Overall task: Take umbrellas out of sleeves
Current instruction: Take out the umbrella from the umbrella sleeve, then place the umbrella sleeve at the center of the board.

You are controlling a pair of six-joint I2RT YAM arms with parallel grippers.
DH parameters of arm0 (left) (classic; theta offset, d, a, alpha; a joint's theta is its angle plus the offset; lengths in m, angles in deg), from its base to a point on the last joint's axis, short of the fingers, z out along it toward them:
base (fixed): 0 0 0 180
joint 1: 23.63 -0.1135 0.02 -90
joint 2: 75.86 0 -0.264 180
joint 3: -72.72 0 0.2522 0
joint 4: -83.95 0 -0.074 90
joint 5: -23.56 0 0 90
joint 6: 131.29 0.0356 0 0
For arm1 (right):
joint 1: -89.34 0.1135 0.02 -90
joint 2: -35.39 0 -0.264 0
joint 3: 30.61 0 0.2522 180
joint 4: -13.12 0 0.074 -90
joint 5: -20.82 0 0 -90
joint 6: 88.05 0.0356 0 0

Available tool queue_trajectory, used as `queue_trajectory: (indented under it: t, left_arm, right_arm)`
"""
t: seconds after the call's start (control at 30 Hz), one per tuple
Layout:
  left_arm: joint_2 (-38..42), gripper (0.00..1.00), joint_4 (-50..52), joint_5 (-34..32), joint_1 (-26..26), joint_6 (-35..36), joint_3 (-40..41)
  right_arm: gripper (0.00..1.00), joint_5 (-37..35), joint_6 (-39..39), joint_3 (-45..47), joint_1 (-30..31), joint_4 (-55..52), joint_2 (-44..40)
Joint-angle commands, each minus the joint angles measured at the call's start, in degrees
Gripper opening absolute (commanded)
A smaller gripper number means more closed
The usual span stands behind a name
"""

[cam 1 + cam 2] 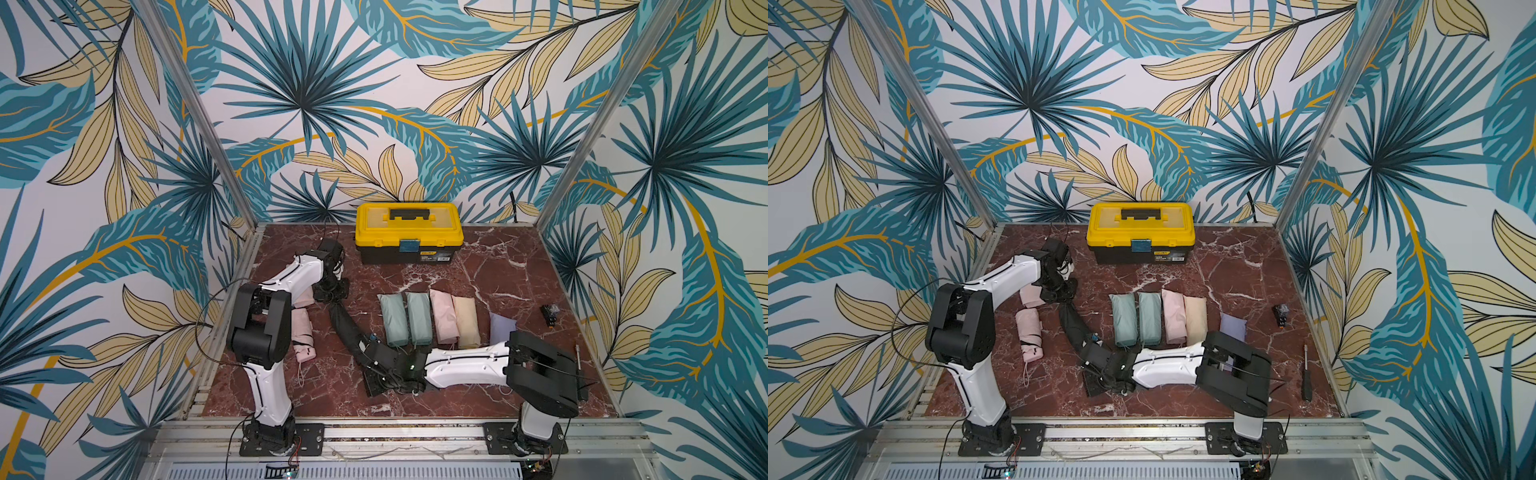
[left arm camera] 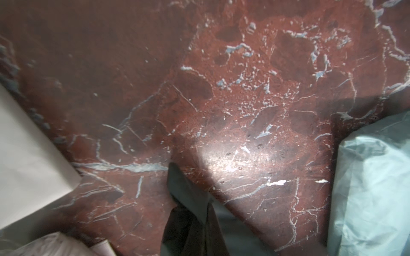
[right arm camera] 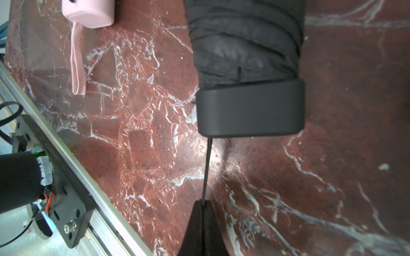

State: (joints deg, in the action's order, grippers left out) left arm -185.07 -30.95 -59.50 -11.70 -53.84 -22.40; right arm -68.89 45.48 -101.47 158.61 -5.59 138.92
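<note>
Right hand [image 3: 203, 202] pinches black umbrella [image 3: 248, 106] loop [image 3: 207, 168]; open marble [image 3: 144, 144] toward front rail [image 3: 93, 188].

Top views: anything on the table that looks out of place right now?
Yes. A screwdriver lies by the table's right edge, and a small black object sits farther back on that side; neither belongs to the umbrella job. The lilac sleeved umbrella lies slightly askew, apart from the beige one.
</note>
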Motion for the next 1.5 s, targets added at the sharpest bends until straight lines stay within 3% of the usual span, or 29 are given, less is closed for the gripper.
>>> queue_trajectory:
  t: [0.0, 0.9, 1.0, 1.1, 1.13, 1.33, 1.47]
  left_arm:
    - [-0.96, 0.00, -2.99, -4.95, -2.04, 1.48, -3.88]
    - [-7.21, 0.00, -1.76, -5.45, -3.05, 2.79, -11.71]
    - [-7.15, 0.08, -1.44, -5.57, -3.01, 3.94, -12.52]
    - [-7.03, 0.11, -0.67, -7.12, -2.96, 6.51, -14.06]
    - [-6.92, 0.11, -0.49, -8.57, -2.88, 7.38, -14.71]
    - [-7.03, 0.11, 1.66, -21.10, -2.73, 15.17, -20.40]
    - [-9.63, 0.10, 1.62, -24.32, -1.89, 24.09, -23.78]
  right_arm:
    - [0.00, 2.44, 0.42, 1.72, 0.75, -3.22, -0.21]
    - [0.00, 0.94, 2.97, 7.80, 1.37, -3.25, -4.76]
    - [0.01, 1.02, 2.69, 7.46, 1.39, -3.48, -4.52]
    - [0.25, 0.72, 2.57, 7.19, 1.39, -3.82, -4.45]
    - [0.28, 0.50, 2.53, 7.27, 1.39, -3.84, -4.55]
    - [0.31, -0.21, 1.83, 7.00, 1.39, -4.45, -4.78]
    - [0.31, 0.05, 1.49, 6.57, 1.39, -4.46, -3.97]
